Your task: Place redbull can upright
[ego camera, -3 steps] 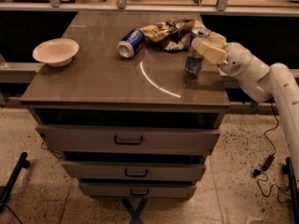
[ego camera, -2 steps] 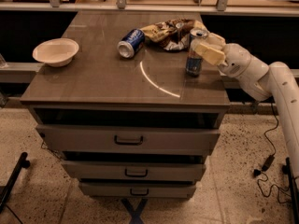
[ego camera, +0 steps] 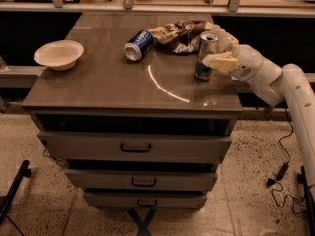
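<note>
The redbull can [ego camera: 204,56], tall and slim with silver and blue panels and a shiny top, stands upright on the wooden table [ego camera: 108,87] near its right edge. My gripper [ego camera: 220,48] reaches in from the right at the can's height. Its cream fingers [ego camera: 219,62] stand apart, one in front of the can's right side and one behind it, and look loose around it.
A shorter dark-blue can [ego camera: 137,44] lies on its side at the table's back middle. A crumpled chip bag [ego camera: 178,34] lies just behind the redbull can. A white bowl [ego camera: 59,54] sits at the left. Drawers [ego camera: 135,147] are below the tabletop.
The near finger has shifted slightly toward the camera, off the can's front. The can stays upright in the same spot.
</note>
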Robot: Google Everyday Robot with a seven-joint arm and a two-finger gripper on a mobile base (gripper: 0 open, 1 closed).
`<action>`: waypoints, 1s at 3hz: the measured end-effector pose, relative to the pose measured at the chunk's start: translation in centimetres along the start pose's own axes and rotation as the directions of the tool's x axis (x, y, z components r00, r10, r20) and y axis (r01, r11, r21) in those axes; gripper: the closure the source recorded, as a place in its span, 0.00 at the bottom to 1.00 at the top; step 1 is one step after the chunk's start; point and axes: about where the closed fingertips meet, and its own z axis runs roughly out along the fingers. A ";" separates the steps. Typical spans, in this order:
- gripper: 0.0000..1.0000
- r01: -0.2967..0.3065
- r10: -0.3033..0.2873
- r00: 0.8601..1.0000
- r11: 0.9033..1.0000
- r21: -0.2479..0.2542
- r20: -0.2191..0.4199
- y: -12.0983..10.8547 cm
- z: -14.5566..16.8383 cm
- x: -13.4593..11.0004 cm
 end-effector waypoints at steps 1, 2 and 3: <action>0.00 -0.001 0.001 1.000 1.000 -0.002 -0.001 0.0 0.1 0.0; 0.00 0.035 -0.035 0.999 0.999 -0.012 -0.013 -0.5 0.1 -1.7; 0.00 0.131 -0.132 0.990 0.991 -0.024 -0.043 -1.7 -0.5 -6.3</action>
